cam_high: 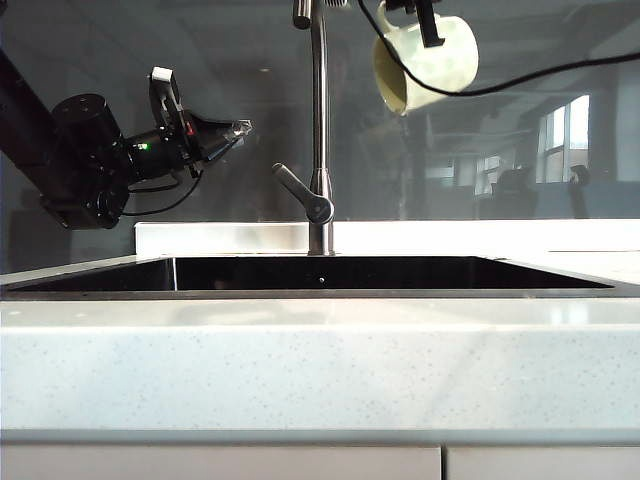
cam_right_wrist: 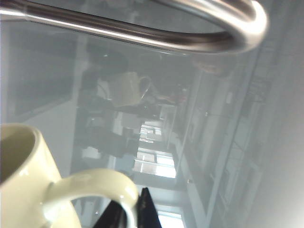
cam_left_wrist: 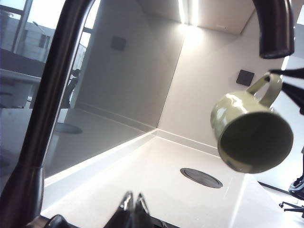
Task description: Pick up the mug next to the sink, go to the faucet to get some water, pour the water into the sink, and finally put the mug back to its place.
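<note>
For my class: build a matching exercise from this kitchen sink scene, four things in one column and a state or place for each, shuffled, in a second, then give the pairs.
Things:
1. mug
2. left tool
3. sink
4. faucet

States or places:
A. glossy black inside
B. tilted, held by its handle
C. shut, empty, left of the faucet
D. upright, behind the basin

Pairs: 1-B, 2-C, 3-A, 4-D

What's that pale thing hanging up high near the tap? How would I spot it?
Start at the tall steel faucet rising behind the black sink. Just right of its top, the right gripper holds a cream mug by its handle, tipped mouth-down. It is the only pale, rounded thing up there.
</note>
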### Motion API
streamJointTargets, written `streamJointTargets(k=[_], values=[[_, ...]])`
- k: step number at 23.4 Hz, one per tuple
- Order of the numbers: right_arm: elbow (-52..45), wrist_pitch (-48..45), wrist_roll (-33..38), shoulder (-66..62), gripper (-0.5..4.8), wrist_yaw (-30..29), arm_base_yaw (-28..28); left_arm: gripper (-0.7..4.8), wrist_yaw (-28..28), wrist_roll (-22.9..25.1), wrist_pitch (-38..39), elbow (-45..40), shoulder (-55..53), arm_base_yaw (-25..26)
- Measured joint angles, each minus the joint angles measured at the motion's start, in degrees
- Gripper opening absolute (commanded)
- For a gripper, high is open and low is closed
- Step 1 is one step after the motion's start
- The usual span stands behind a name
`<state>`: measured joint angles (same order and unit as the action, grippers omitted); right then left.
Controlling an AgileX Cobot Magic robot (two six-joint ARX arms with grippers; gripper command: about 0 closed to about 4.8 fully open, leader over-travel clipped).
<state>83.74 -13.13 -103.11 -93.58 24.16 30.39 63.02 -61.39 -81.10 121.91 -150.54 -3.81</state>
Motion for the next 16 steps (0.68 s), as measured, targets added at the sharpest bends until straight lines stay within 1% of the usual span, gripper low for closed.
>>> streamJointTargets(k=[4, 6, 8, 9, 11, 12, 13, 14, 15, 16], values=[[0.02, -0.24, 0.00, 0.20, -0.05, 0.07, 0.09, -0.04, 0.02, 0.00, 0.00, 0.00, 0.00, 0.00], [0.02, -0.24, 0.48, 0.17, -0.05, 0.46, 0.09, -0.04, 0.04, -0.96, 0.00, 0.00, 0.00, 0.00], [0.02, -0.22, 7.43, 0.20, -0.05, 1.62, 0.07, -0.04, 0.09, -2.38, 0.00, 0.00, 0.00, 0.00], [0.02, -0.13, 15.41, 0.20, -0.05, 3.45, -0.09, -0.04, 0.68, -2.58, 0.00, 0.00, 0.00, 0.02], [0.02, 0.26, 23.56, 0.20, -0.05, 5.75, -0.68, -0.05, 1.03, -2.75, 0.00, 0.00, 0.00, 0.02], [0.02, 2.27, 31.36, 0.52, -0.05, 6.49, -1.75, -0.05, 1.05, -3.26, 0.00, 0.00, 0.00, 0.02], [0.02, 3.82, 34.88, 0.79, -0.05, 6.45, -2.32, -0.05, 1.05, -3.43, 0.00, 0.00, 0.00, 0.04], [0.00, 9.20, 45.13, 1.95, -0.05, 5.31, -3.96, -0.05, 1.05, -3.65, 0.00, 0.00, 0.00, 0.04], [0.00, 11.34, 49.66, 2.45, -0.06, 4.66, -4.68, -0.05, 1.05, -3.67, 0.00, 0.00, 0.00, 0.04], [0.00, 14.99, 59.52, 3.34, -0.05, 1.88, -6.49, -0.05, 1.07, -3.89, 0.00, 0.00, 0.00, 0.02]])
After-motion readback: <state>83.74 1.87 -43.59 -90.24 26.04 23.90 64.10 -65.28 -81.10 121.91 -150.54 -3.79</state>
